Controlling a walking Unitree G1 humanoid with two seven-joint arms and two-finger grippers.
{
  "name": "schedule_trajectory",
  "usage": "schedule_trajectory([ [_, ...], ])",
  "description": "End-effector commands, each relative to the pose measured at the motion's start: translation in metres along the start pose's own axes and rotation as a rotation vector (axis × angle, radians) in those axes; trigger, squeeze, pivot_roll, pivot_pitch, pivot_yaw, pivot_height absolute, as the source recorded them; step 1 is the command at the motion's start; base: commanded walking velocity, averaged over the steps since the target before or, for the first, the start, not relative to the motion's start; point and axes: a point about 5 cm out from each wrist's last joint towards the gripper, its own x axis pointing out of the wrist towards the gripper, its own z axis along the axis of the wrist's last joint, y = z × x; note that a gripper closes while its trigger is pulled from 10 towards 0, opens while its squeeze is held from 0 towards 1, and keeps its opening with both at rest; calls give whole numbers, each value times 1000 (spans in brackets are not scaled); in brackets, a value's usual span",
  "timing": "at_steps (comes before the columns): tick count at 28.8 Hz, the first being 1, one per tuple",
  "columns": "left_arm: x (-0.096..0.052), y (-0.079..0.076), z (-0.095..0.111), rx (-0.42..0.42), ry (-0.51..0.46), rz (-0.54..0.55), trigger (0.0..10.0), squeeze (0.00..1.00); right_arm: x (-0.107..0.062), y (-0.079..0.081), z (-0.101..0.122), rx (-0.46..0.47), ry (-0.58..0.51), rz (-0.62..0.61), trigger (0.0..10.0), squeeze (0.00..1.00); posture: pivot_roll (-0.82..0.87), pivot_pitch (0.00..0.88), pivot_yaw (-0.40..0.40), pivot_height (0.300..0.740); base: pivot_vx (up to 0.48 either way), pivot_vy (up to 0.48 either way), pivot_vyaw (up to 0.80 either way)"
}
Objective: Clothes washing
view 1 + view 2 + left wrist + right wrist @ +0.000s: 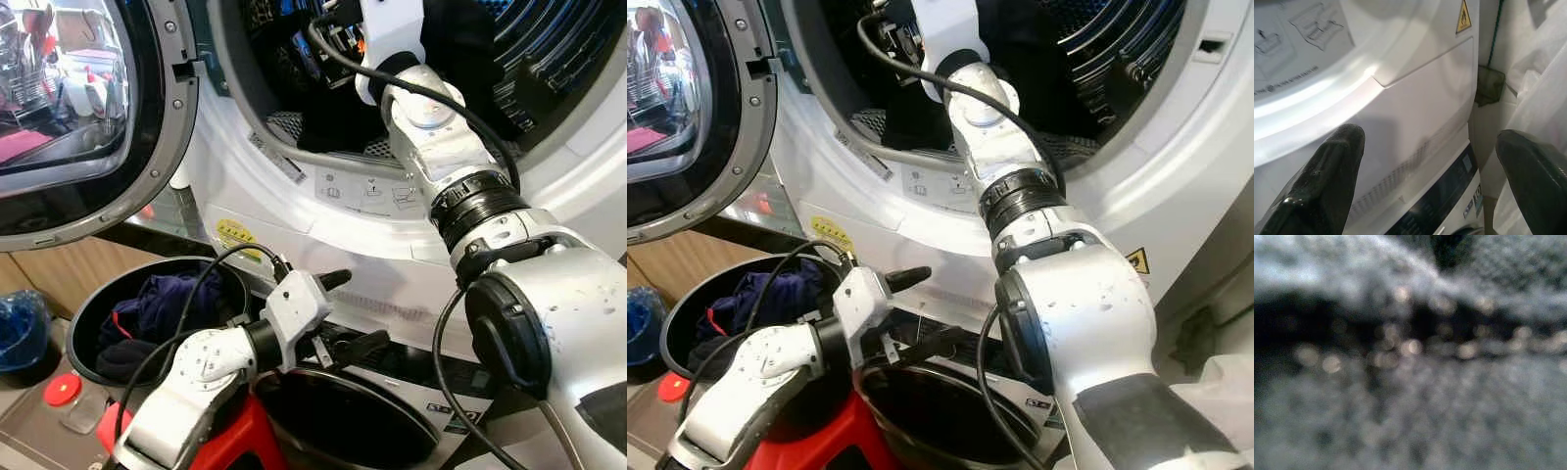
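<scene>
Dark garment (333, 117) lies at the lip of the drum (1117, 59) of the upper front-loading machine (294, 186), draped over the perforated inner rim at roughly the 6 o'clock edge of the opening. Right arm (460, 176) reaches up into the drum; its wrist sits against the dark cloth and the claw end is buried in the drum's shadow, so I cannot tell how far its fingers are apart or whether they hold anything. Right wrist view is a blurred close-up of grey knit fabric (1410, 406). Round glass door (69, 108) stands swung open at 9 o'clock of the opening. Below, at 7 o'clock, a black basket (83, 338) holds purple and dark clothes (162, 304). Left gripper (345, 311) hovers between basket and machine front, fingers spread wide with nothing between them, pointing at the white panel (1415, 112). A second machine's dark door (343, 411) sits beneath.
</scene>
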Motion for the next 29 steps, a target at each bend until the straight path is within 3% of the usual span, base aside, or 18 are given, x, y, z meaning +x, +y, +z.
schedule_trajectory([
  [1,0,-1,0,7,7,2,10000,0,3,0,10,-13,-8,-6,10000,0,118,0,-8,740,0,0,0],
  [3,7,-16,-8,-45,10,23,10000,0,-3,-14,-19,-5,164,-133,10000,0,148,0,-25,740,0,0,0],
  [6,11,-18,-7,-52,2,45,10000,0,-7,-25,-30,-38,225,-192,10000,0,161,0,-33,740,0,0,0],
  [12,11,-18,-8,-51,10,80,10000,0,-16,-43,-48,-9,320,-283,10000,0,161,0,-37,740,0,0,0],
  [18,12,-16,-8,-51,3,97,10000,0,-23,-44,-66,40,377,-304,10000,0,142,0,-24,740,0,0,0],
  [24,12,-12,-8,-51,6,109,10000,0,-23,-27,-72,230,383,-203,10000,0,130,0,-10,740,0,0,0],
  [29,14,-12,-8,-54,7,108,10000,0,-30,-31,-87,245,445,-248,10000,0,128,0,2,740,0,0,0],
])
